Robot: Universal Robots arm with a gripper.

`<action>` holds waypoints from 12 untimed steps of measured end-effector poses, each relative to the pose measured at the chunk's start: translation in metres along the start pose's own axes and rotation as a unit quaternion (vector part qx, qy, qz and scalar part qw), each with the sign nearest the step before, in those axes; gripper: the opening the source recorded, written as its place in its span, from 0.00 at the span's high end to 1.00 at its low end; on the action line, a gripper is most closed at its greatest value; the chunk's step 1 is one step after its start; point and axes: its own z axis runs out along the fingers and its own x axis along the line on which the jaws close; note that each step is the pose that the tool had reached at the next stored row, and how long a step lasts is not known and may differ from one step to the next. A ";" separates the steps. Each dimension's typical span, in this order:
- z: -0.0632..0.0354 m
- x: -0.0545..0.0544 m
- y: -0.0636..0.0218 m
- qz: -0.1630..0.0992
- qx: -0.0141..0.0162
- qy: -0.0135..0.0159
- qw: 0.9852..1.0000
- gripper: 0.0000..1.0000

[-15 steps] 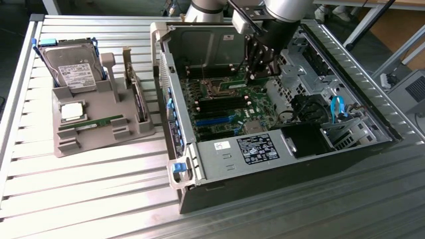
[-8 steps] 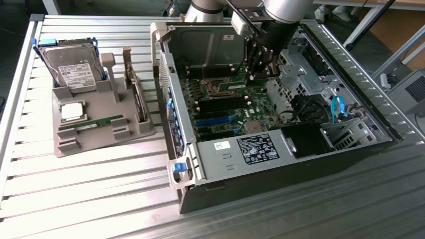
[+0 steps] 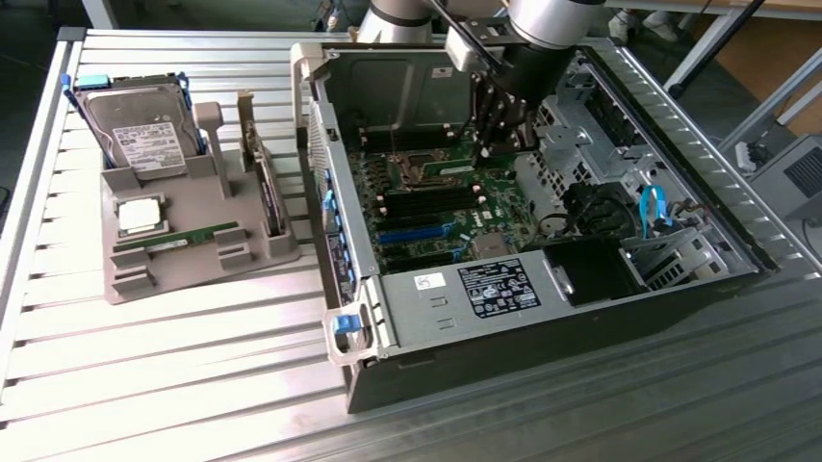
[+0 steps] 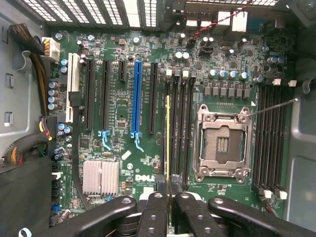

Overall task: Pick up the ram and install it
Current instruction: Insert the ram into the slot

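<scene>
One thin, light, stiff but fragile ram stick [image 4: 168, 143] sits pinched edge-on between the gripper's [image 4: 169, 197] clenched fingers, best held by its bare edges, directly above the motherboard's memory slots [image 4: 178, 128].

Ribbed metal table [image 3: 154, 375]; wooden furniture [image 3: 771, 58] at the far corner.

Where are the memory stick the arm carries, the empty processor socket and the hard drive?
ram [image 4: 168, 143]: wrist view, thin top edge, seen edge-on.
processor socket [image 4: 222, 144]: wrist view, centre of its open square.
hard drive [image 3: 144, 125]: exterior view, its pale label.
</scene>
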 end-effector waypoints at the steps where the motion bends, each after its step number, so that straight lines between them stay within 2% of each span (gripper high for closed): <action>1: 0.0004 0.000 0.0001 0.000 0.000 0.000 1.000 0.89; 12: 0.0068 0.000 0.0018 0.000 0.000 0.000 1.000 0.89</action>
